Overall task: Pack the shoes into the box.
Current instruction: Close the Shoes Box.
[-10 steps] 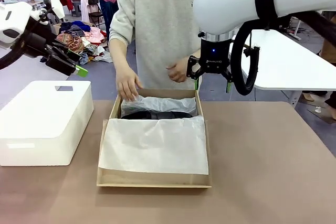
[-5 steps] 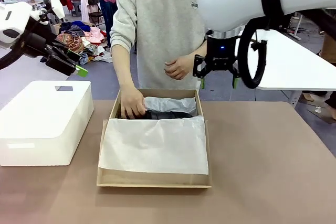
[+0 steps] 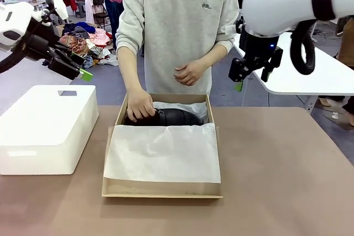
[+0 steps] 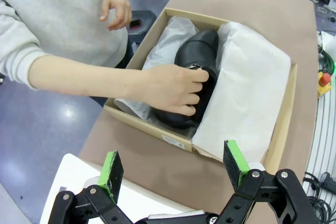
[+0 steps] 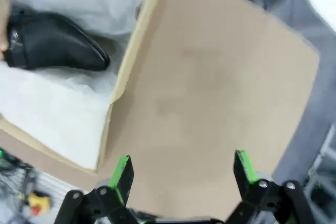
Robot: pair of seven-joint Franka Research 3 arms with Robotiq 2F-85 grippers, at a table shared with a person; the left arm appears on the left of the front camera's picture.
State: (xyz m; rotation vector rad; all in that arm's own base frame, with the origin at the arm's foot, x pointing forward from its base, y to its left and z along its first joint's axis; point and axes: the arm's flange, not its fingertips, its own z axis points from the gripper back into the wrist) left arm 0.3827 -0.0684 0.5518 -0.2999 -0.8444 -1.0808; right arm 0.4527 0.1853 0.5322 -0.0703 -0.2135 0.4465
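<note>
A black glossy shoe [image 3: 178,117] lies in the far end of the tan cardboard box [image 3: 160,193], among white tissue paper [image 3: 163,153]. The person's hand [image 3: 140,106] rests on its heel end. From the left wrist the same shoe [image 4: 198,55] shows under the hand [image 4: 173,88]. My left gripper [image 3: 80,67] hangs open, high at the far left above the table; its jaws [image 4: 173,166] are empty. My right gripper [image 3: 251,78] is open in the air beyond the box's far right corner. In its own view, the right gripper [image 5: 184,171] hovers over bare table beside the shoe [image 5: 52,40].
A white rounded plastic box [image 3: 47,125] stands on the table left of the cardboard box. The brown tabletop [image 3: 276,169] lies bare to the right. The person stands at the far edge, the other hand [image 3: 189,73] held at the waist.
My right arm has swung right and away from the box's far edge. The person's hand has gone down into the box onto the shoe, which now shows more. My left arm has stayed still.
</note>
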